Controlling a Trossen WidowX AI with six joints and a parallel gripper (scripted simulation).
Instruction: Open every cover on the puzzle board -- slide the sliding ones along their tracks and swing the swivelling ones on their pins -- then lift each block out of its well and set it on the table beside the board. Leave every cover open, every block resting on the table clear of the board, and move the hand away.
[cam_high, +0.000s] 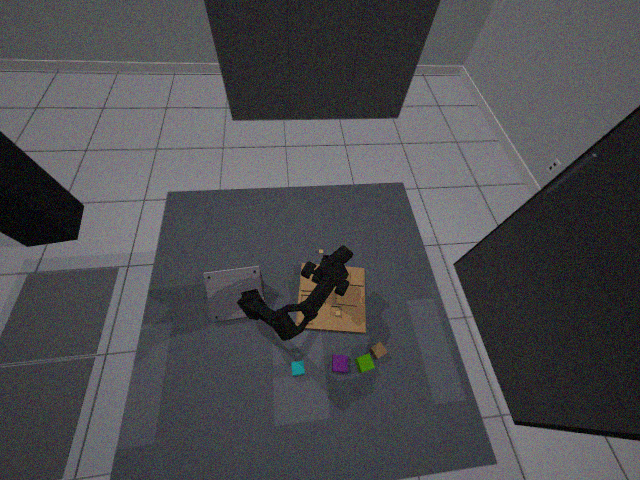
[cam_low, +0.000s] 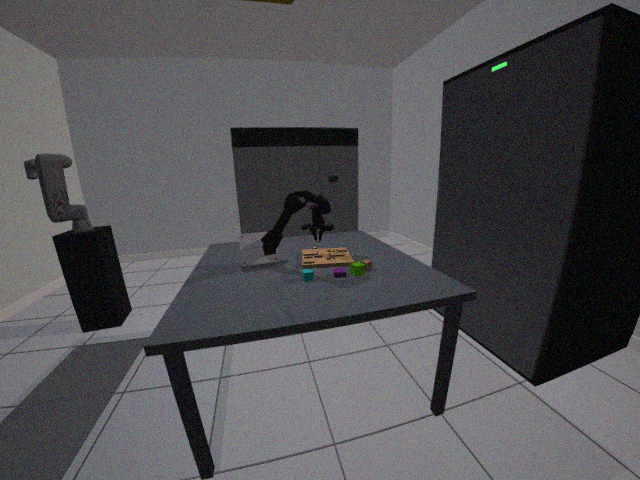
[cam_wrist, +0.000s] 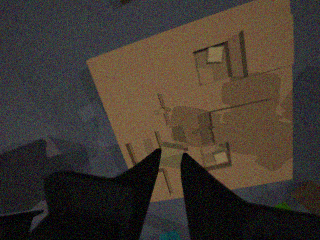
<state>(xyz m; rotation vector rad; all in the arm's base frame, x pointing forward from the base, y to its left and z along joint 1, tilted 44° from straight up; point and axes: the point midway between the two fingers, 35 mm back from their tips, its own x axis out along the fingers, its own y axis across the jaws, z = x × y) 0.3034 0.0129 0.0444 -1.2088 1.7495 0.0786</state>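
Observation:
The tan puzzle board (cam_high: 356, 322) (cam_low: 310, 264) (cam_wrist: 130, 85) lies on the grey table (cam_high: 206, 413) (cam_low: 289, 304). My gripper (cam_high: 325, 279) (cam_low: 316, 237) (cam_wrist: 171, 154) hangs above the board's back left part, fingers pointing down. It is shut on something small and tan that hardly stands out against the board behind it; I take it for a block. A cyan block (cam_high: 297, 367) (cam_low: 308, 274), a purple block (cam_high: 339, 363) (cam_low: 339, 272), a green block (cam_high: 365, 362) (cam_low: 357, 268) and a tan block (cam_high: 378, 349) (cam_low: 367, 264) rest on the table in front of the board. In the wrist view two wells (cam_wrist: 216, 54) (cam_wrist: 220, 157) show a pale square inside.
The arm's grey base plate (cam_high: 227, 281) (cam_low: 253, 255) stands left of the board. A tiny tan piece (cam_high: 320, 251) lies on the table behind the board. Dark cabinets stand to the right (cam_low: 516, 206) and behind (cam_high: 320, 56). Another arm on a pedestal (cam_low: 51, 191) is far left.

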